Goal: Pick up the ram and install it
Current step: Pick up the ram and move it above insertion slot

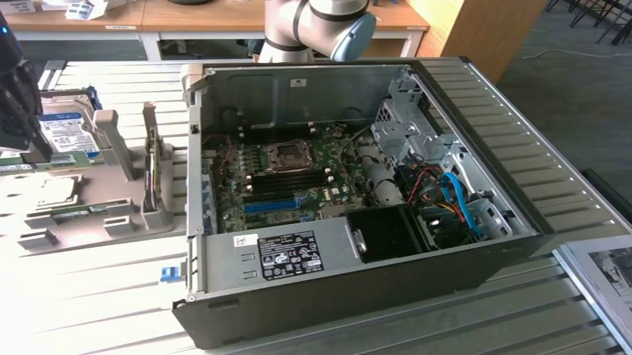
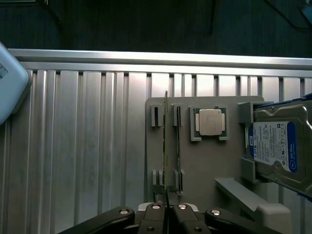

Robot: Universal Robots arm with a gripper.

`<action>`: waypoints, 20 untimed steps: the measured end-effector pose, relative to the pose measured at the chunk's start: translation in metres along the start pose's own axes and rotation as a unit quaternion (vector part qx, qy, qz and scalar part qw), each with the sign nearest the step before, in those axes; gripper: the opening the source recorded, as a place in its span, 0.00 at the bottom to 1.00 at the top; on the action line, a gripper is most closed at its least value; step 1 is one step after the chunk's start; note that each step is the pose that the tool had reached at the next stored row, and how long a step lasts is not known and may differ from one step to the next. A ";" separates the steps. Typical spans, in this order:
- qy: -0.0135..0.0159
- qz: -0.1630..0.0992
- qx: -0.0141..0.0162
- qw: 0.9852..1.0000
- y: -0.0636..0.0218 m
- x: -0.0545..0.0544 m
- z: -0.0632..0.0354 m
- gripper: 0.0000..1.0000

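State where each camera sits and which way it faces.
Exterior view: off the arm, raised, looking down across the table at the open computer case; the arm shows at the far side.
Wrist view: on the wrist, looking along the pincer, shut on the ram, onto the grey holder.
Both show the holder, the hard drive and the processor.

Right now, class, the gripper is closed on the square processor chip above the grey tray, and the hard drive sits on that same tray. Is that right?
One detail is wrong. The wrist view shows the gripper closed on the ram, a thin stick seen edge-on, not on the processor chip. The grey tray and the hard drive are as stated.
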State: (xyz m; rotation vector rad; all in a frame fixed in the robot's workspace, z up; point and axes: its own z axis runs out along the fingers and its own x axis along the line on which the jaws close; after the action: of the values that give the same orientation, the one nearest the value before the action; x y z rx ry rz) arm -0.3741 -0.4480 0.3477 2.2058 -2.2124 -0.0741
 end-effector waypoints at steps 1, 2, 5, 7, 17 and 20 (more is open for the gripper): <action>0.000 0.000 0.000 1.000 0.0000 0.000 -0.0014 0.12; 0.000 0.000 0.000 1.000 0.0001 0.000 -0.0027 0.12; 0.000 0.000 0.000 1.000 0.0003 0.000 -0.0065 0.12; 0.000 0.000 0.000 1.000 0.0003 0.000 -0.0088 0.12; 0.000 0.001 0.000 1.000 0.0008 0.000 -0.0192 0.12; 0.000 0.001 0.000 1.000 0.0009 0.000 -0.0217 0.12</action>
State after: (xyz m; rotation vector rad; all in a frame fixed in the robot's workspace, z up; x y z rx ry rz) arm -0.3740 -0.4480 0.3694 2.2034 -2.2148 -0.0741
